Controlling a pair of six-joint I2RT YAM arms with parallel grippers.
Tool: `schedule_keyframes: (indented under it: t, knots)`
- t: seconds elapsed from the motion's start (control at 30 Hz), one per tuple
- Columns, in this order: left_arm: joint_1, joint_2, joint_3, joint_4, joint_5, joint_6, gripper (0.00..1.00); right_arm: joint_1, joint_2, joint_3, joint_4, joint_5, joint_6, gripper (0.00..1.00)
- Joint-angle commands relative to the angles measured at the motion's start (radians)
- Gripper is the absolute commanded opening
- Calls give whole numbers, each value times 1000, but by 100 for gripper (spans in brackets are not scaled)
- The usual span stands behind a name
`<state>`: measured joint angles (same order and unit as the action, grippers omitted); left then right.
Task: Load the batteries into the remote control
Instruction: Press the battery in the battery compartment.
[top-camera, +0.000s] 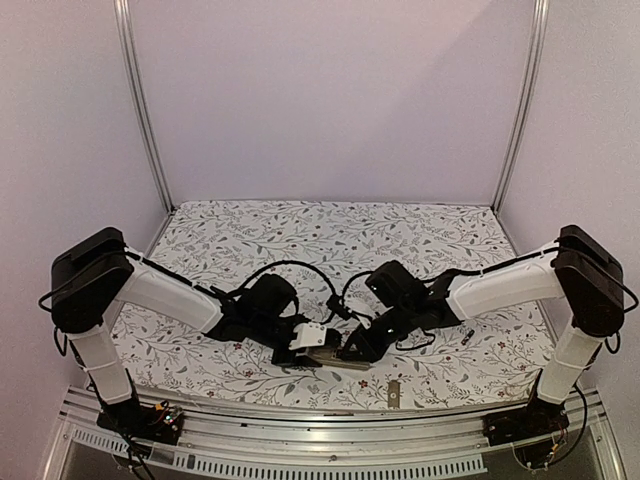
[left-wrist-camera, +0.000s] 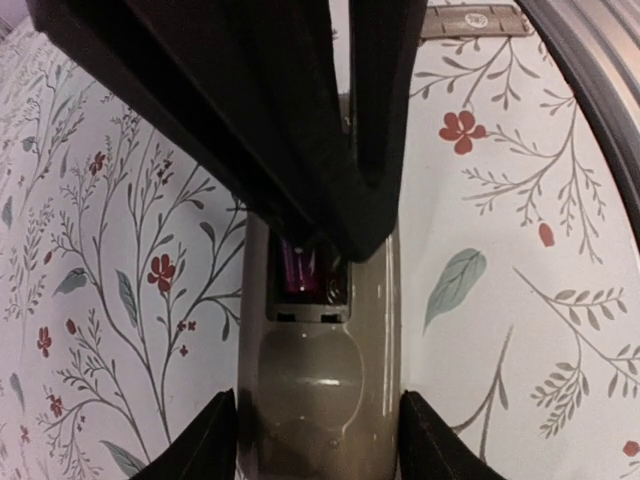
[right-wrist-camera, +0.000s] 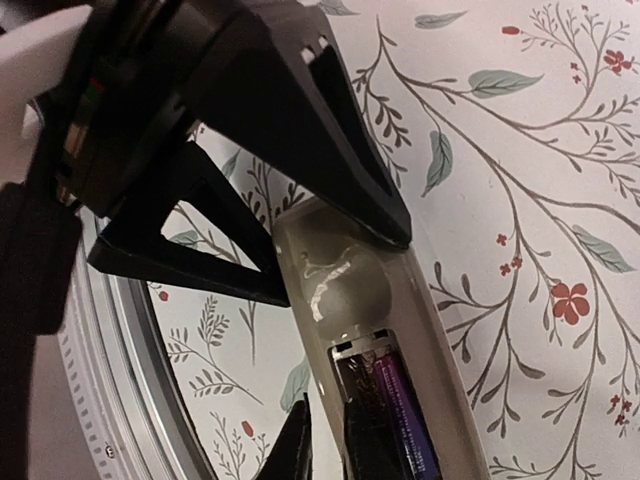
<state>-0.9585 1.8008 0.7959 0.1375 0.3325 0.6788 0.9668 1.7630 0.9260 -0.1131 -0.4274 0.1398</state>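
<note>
Only wrist views show a battery (right-wrist-camera: 405, 425) in the remote control (right-wrist-camera: 345, 290); left gripper (left-wrist-camera: 320, 438) is closing on it; right gripper (top-camera: 355, 350) unclear.

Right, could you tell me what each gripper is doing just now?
Left gripper: closing on the remote control.
Right gripper: nearly shut at the battery bay; whether it grips anything cannot be told.

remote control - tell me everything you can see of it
The remote control lies flat, back up, on the floral tablecloth. Its back is smooth, glossy grey-beige plastic. The battery bay is uncovered, with a purple-wrapped battery in it; a second cannot be made out. The left claw is closing on its long sides at one end; the right claw reaches down over the bay. Its face is hidden.
</note>
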Motion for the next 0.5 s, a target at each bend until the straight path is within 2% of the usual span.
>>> schedule_keyframes:
  t: [0.0, 0.23, 0.27, 0.33, 0.47]
  knots:
    - [-13, 23, 6, -10, 7, -11, 53, -3, -104, 21, 8, -49, -10, 15]
    - [-25, 11, -19, 22, -23, -46, 52, -58, -145, -53, 9, 38, -8, 42]
    - [-28, 11, -21, 25, -29, -46, 51, -57, -141, -74, 26, 37, -22, 49]
    - [-33, 11, -25, 34, -45, -45, 51, -51, -148, -125, 95, 33, -88, 54]
    - [-42, 10, -37, 61, -91, -83, 50, -39, -246, -296, 372, 44, -244, 67]
